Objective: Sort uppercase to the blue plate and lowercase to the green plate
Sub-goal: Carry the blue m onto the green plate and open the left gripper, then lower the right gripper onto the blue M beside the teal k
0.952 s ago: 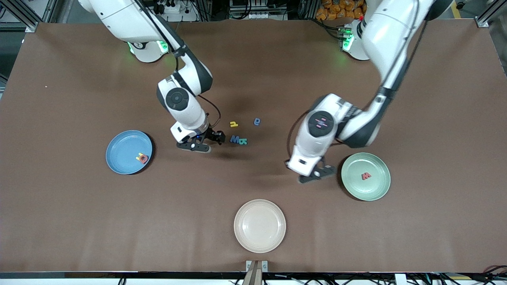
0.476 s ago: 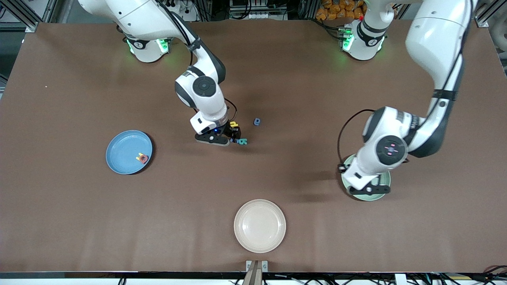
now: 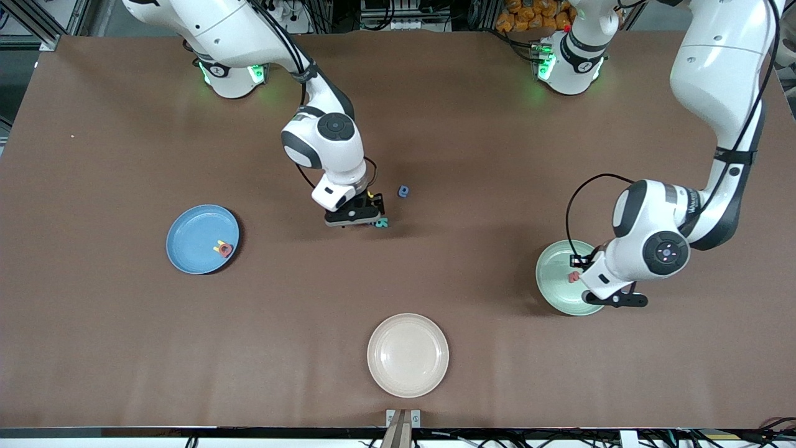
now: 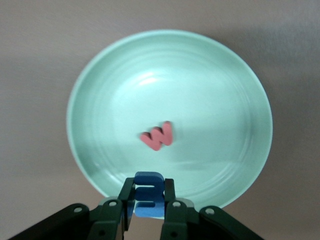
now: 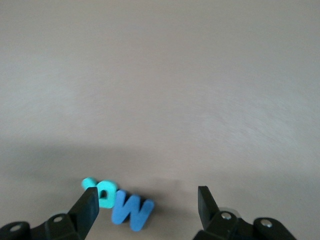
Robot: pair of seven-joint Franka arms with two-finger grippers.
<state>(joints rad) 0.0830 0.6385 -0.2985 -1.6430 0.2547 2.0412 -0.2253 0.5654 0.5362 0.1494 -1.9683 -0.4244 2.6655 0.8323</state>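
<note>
Risk, both arms: your left gripper [image 4: 145,210], clamped on a blue lowercase letter [image 4: 148,196] above the green plate [image 4: 100,90] rim, may drop it outside; your right gripper [image 5: 147,210], fingers spread, hovers beside blue W [image 5: 131,212] touching teal B [image 5: 102,192], and may snag both.

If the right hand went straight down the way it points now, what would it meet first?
Probably the bare table top; the blue W lies off to the side of where the right hand points, beside the teal B; depth is hard to judge.
</note>
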